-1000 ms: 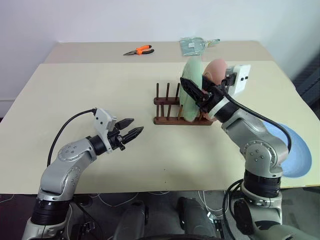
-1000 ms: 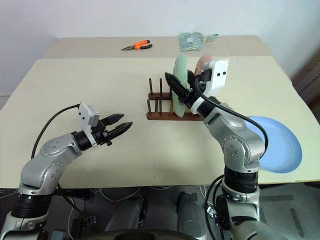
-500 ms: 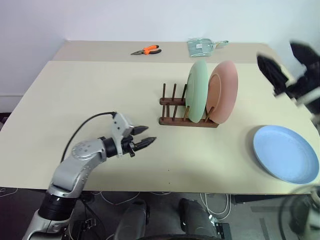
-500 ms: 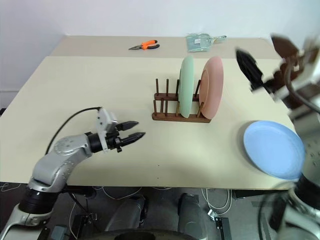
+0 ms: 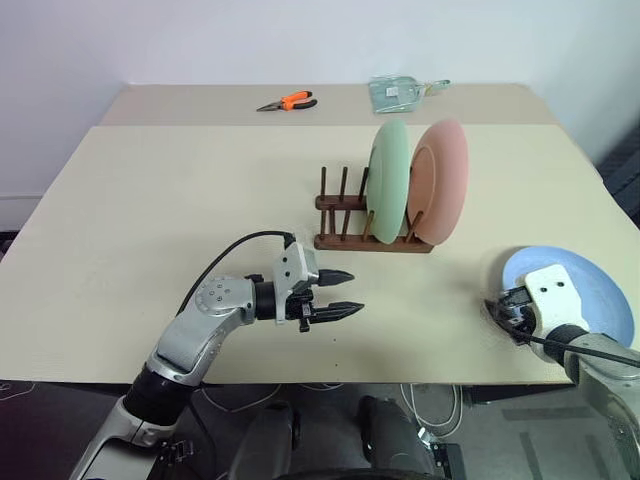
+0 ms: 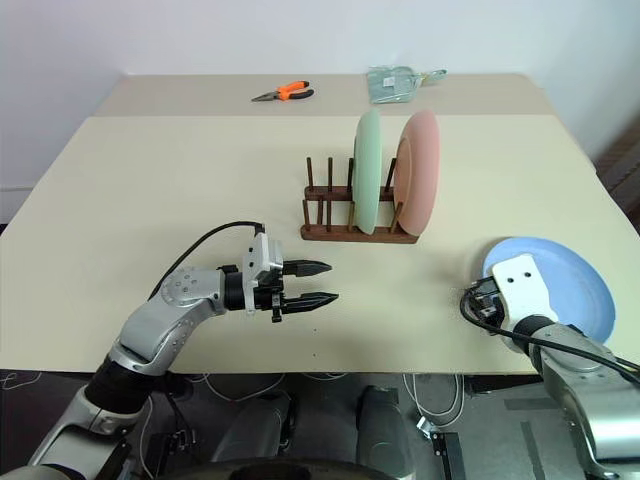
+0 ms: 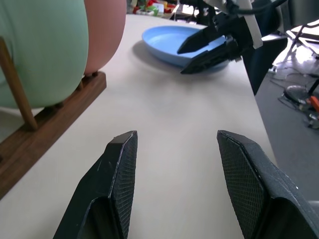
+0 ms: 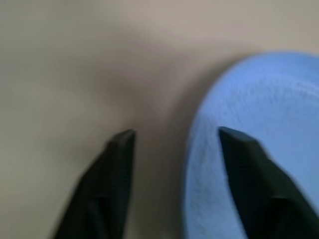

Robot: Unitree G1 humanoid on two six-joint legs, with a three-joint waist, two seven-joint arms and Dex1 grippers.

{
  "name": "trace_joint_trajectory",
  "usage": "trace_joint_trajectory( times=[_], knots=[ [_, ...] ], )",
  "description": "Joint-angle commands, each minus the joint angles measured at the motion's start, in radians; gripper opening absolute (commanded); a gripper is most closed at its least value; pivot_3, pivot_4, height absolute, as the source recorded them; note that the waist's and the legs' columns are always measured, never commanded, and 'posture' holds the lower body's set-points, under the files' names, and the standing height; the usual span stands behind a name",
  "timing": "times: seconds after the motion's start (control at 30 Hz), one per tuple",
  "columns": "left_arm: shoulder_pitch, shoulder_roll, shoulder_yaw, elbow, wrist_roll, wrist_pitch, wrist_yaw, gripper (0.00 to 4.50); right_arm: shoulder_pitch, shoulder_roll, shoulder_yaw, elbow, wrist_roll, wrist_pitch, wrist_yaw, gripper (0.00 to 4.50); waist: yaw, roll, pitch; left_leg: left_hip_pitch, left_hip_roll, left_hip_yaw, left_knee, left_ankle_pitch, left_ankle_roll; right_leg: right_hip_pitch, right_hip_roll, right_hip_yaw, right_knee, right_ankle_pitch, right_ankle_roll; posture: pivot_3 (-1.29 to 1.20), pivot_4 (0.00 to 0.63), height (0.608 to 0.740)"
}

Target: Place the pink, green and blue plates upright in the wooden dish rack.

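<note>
Blue plate (image 5: 590, 300) lower right, flat | right gripper (image 8: 174, 149) jaws parted astride rim | left gripper (image 7: 174, 154) released | risk: plate skids off tabletop (image 5: 180, 220).

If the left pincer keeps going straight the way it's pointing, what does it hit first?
Probably the right pincer, which sits ahead of the left pincer across bare table, at the near edge of the blue plate. Depth is hard to judge.

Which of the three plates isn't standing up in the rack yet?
The round blue plate lies flat on the table; the green plate and pink plate stand upright in the wooden rack.
</note>
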Motion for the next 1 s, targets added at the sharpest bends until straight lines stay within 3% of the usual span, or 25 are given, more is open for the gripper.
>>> trace_joint_trajectory(
  times=[0.03,0.07,0.27,0.4,0.6,0.73,0.77,0.9,1.0],
  knots=[
    [-0.005,0.012,0.029,-0.01,0.006,-0.025,-0.007,2.6,-0.022,-0.001,0.007,0.018,-0.057,0.007,-0.021,0.46,-0.001,0.0,0.0,0.0,0.0,0.0,0.0,0.0,0.0,0.0,0.0,0.0,0.0,0.0,0.0,0.0,0.15,0.74],
    [-0.002,0.016,0.032,-0.01,0.007,-0.027,-0.007,2.6,-0.03,0.001,0.008,0.023,-0.067,0.009,-0.024,0.01,-0.002,-0.001,0.0,0.0,0.0,0.0,0.0,0.0,0.0,0.0,0.0,0.0,0.0,0.0,0.0,0.0,0.15,0.74],
    [0.003,0.023,0.055,-0.005,0.011,-0.03,0.01,2.6,-0.102,-0.013,-0.013,0.015,-0.112,0.003,-0.018,0.01,-0.001,-0.001,0.0,0.0,0.0,-0.001,0.0,0.0,0.0,0.0,0.0,-0.001,0.0,0.0,0.0,0.0,0.15,0.74],
    [-0.006,0.02,0.102,0.031,0.019,-0.047,0.039,2.6,-0.318,-0.021,-0.128,-0.015,-0.082,-0.173,-0.003,0.01,-0.008,0.003,0.002,0.0,0.0,0.0,0.0,0.0,0.0,0.0,0.0,0.0,0.0,0.0,0.001,0.0,0.15,0.74],
    [-0.027,0.02,0.183,0.131,0.054,-0.125,0.093,2.6,-0.813,0.147,-0.236,-0.088,0.41,-0.102,-0.024,0.01,-0.009,0.004,0.003,0.001,0.002,-0.005,-0.002,0.0,0.0,0.0,0.003,-0.004,0.002,0.002,0.002,0.0,0.15,0.74],
    [-0.013,0.048,0.232,0.176,0.078,-0.175,0.107,2.6,-1.026,0.295,-0.174,-0.087,0.834,-0.092,-0.166,0.01,-0.005,0.004,0.003,0.0,0.001,-0.007,-0.003,0.0,0.0,0.0,0.002,-0.005,0.001,0.004,0.0,0.0,0.15,0.74],
    [-0.006,0.058,0.245,0.188,0.086,-0.188,0.111,2.6,-1.07,0.383,-0.13,-0.068,0.912,-0.116,-0.238,0.01,-0.005,0.004,0.003,0.0,0.001,-0.007,-0.003,0.0,0.0,-0.001,0.001,-0.004,0.001,0.004,0.0,0.0,0.15,0.74],
    [0.021,0.074,0.27,0.196,0.097,-0.212,0.121,2.6,-1.108,0.638,0.007,0.022,1.034,-0.177,-0.472,0.01,-0.017,0.004,0.002,0.001,0.0,-0.01,-0.003,0.0,0.0,-0.001,0.001,-0.003,0.003,0.004,-0.001,0.0,0.15,0.74],
    [0.042,0.073,0.282,0.168,0.093,-0.207,0.136,2.6,-1.082,0.73,0.074,0.092,1.042,-0.199,-0.558,0.01,-0.023,0.003,0.002,0.001,-0.001,-0.01,-0.002,0.001,-0.001,-0.002,0.001,-0.003,0.003,0.004,0.0,0.0,0.15,0.74]
  ],
)
